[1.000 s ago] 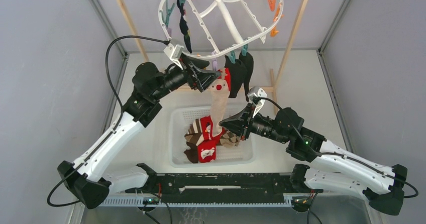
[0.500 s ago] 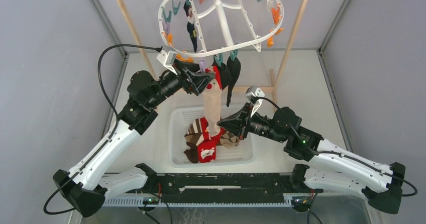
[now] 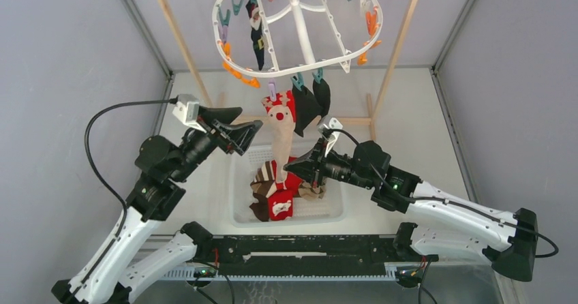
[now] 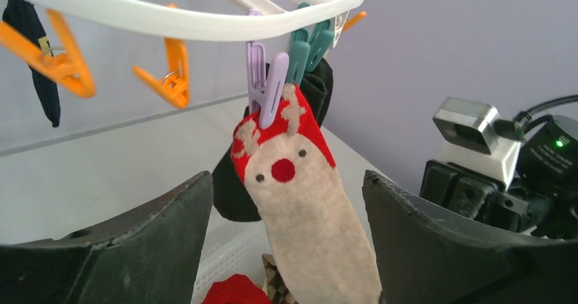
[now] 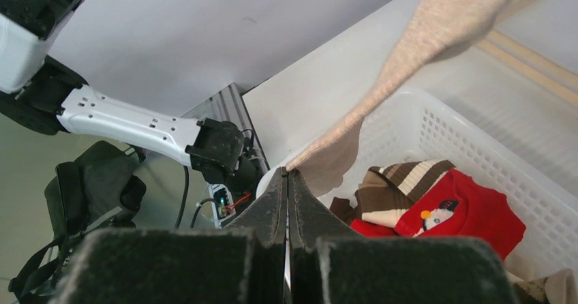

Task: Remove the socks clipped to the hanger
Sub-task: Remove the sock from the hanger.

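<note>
Under the near rim of the hanger, the reindeer sock hangs from a lilac clip. Right fingers are pinched tight on its toe, above the basket. Left fingers gape wide, holding nothing, clear of the sock. I'd pull straight down, steady, not sideways, so the hanger doesn't swing. Failing that, I'd squeeze the clip with the left.

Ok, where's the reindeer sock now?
The reindeer sock hangs mid top view from the hanger's lilac clip, left of black socks, lower end pinched in the right tool.
</note>
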Robot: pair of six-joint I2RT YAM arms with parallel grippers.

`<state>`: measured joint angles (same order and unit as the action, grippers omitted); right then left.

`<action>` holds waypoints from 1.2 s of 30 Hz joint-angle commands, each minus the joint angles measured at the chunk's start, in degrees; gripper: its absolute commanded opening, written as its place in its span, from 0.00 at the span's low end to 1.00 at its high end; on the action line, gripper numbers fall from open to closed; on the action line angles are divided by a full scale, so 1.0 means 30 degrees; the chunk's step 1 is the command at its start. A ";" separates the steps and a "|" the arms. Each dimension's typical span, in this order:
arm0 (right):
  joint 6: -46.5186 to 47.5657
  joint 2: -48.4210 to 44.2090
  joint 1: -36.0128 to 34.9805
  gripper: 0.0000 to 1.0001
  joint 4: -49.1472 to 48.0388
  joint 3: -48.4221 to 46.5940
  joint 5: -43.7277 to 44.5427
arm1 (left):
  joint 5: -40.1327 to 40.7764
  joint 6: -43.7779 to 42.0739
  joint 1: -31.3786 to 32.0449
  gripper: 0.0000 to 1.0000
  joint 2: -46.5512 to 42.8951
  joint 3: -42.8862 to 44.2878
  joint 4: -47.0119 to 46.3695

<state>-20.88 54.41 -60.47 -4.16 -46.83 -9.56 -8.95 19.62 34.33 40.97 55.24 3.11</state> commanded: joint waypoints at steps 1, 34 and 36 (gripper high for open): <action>-0.0289 0.0491 -0.0147 0.00 -0.1579 -0.1566 -0.0182 | 0.0712 0.0617 0.0164 0.84 -0.1385 -0.1410 0.0999; -0.0425 0.5526 -0.0265 0.00 -0.0911 -0.6084 -0.0489 | 0.2295 0.1033 0.2047 0.99 -0.4703 -0.5043 0.2611; -0.0421 0.5631 -0.0264 0.00 -0.0791 -0.6072 -0.0475 | 0.2701 0.1077 0.2061 1.00 -0.5069 -0.4997 0.2978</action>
<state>-23.03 70.50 -61.32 -6.35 -62.63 -12.71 -1.63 22.06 39.46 27.90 40.21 11.20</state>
